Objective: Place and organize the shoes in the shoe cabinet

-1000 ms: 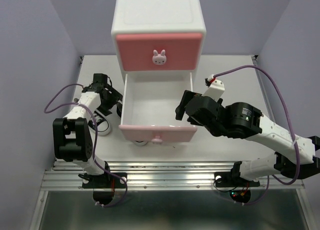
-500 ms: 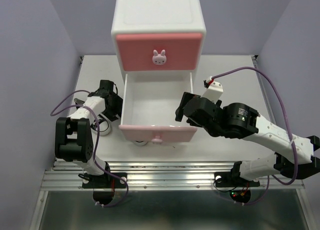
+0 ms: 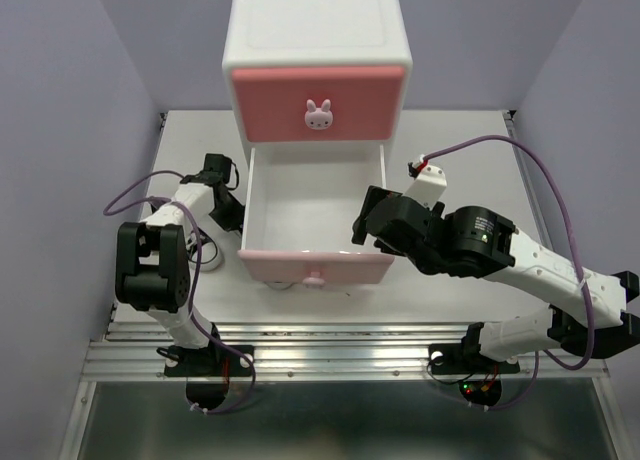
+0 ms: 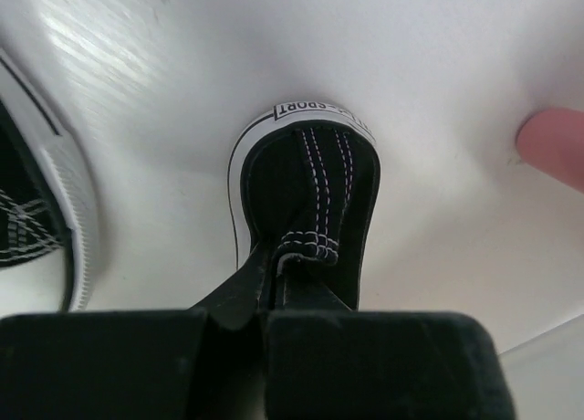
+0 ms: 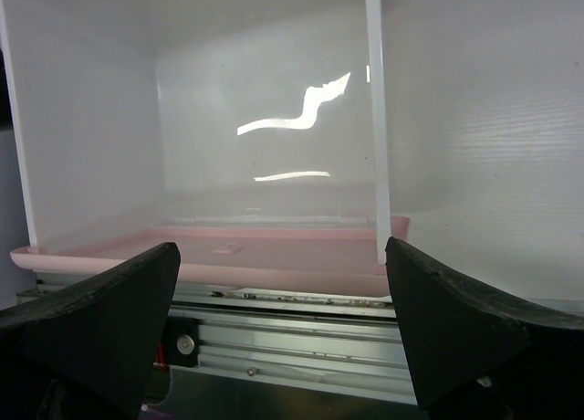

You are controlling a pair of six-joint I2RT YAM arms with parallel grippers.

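White table (image 3: 460, 140), left gripper (image 4: 265, 297) low, pinching black shoe (image 4: 306, 187), right gripper (image 5: 283, 283) spread

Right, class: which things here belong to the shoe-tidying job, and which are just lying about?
For the job: black shoe gripped in the left tool; second black shoe; shoe cabinet with lower drawer open.
Just lying about: purple cables; metal rail.

black shoe (image 4: 306, 201): front end hidden behind left gripper (image 4: 265, 297). second black shoe (image 4: 27, 210) cut off at left edge. pink blob (image 4: 557, 146) at right edge, blurred, can't tell what.
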